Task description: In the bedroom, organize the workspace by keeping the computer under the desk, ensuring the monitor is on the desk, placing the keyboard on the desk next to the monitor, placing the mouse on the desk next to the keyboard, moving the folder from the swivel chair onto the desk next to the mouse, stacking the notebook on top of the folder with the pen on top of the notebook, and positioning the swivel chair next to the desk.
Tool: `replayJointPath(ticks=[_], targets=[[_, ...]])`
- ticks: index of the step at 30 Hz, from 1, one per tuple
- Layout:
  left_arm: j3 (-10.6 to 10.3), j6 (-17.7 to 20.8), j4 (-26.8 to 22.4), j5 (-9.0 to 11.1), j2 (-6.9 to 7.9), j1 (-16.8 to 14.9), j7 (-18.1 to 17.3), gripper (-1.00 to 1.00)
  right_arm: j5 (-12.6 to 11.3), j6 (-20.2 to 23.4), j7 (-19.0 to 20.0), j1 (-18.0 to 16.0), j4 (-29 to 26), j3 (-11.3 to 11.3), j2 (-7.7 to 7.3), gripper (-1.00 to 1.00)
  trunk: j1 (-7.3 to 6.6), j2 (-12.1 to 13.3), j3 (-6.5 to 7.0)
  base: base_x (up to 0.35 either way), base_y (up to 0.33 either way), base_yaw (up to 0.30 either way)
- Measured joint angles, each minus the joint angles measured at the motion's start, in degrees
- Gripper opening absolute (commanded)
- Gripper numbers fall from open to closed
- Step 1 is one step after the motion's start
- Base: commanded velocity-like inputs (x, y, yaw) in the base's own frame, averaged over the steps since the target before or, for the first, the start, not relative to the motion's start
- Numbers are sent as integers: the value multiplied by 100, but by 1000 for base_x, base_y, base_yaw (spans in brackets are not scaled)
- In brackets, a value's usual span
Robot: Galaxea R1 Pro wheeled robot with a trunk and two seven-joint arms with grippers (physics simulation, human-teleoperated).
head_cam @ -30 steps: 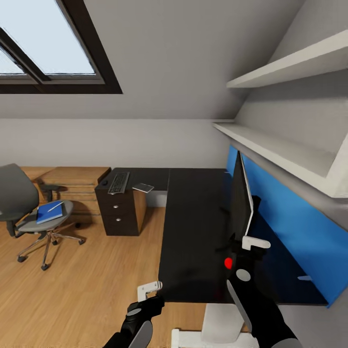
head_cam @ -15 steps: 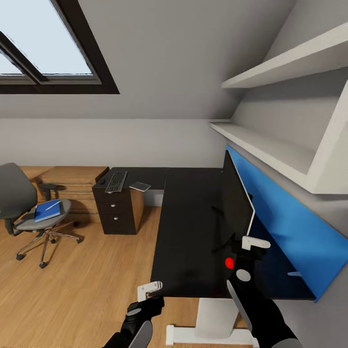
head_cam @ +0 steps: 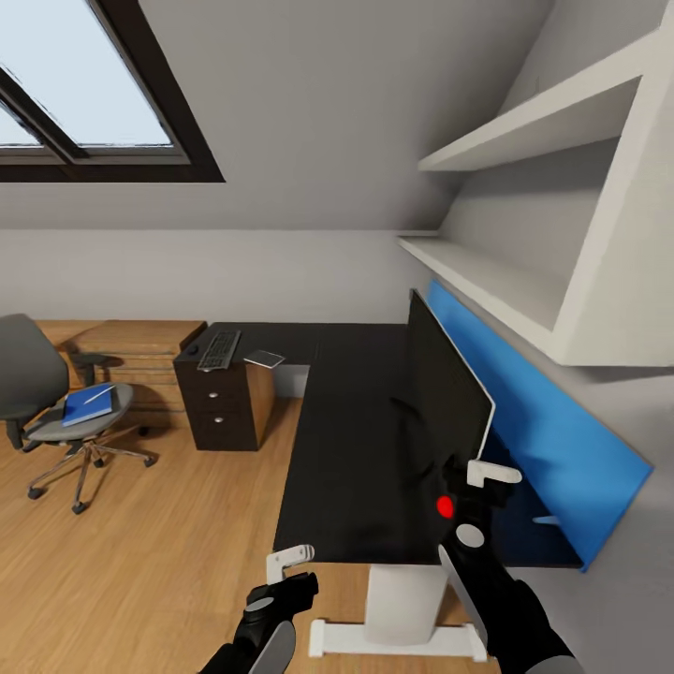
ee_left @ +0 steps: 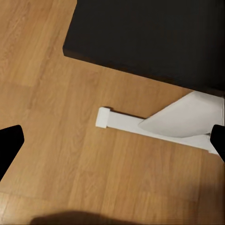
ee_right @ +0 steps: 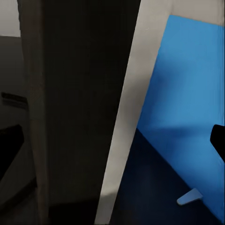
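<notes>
Presently: monitor [head_cam: 447,402] upright along the counter [head_cam: 351,449] right edge, pinched by the right claw [head_cam: 465,477]. Left claw [head_cam: 288,563] spread, empty. Keyboard [head_cam: 219,349] at the counter's far-left corner.

We see an evenly lit, rendered room, bright without harsh contrast. Daylight enters through the dark-framed slanted skylight [head_cam: 84,103], whose pane is washed out to pale blue-white with no detail. The grey sloped ceiling and walls carry soft gradients. The glossy black L-shaped desk top [head_cam: 346,440] reads nearly featureless, with only a faint sheen. Soft shadows sit under the white wall shelves [head_cam: 487,281] and on the bright blue wall panel [ee_right: 187,84]. The head view stretches straight lines toward its edges. Both wrist views look softer and slightly blurred; a dim shadow darkens the light wooden plank floor [ee_left: 70,215] at one edge.
</notes>
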Motion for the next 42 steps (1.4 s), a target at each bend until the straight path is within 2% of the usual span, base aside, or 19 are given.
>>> replayJointPath(ticks=[6,28,42], targets=[[1,1,0,0,0,0,1,100,1,0,0,0,9,1,0,100,0,0,0,-2,-123,0],[1,1,-1,0,-1,0,1,100,31,-85,-2,0,230,8,5,100,0,0,0,-6,0,0],[2,-5,-1,-1,-2,0,3,100,51,-229,-5,0,236,20,6,100,0,-1,0,-205,191,0]])
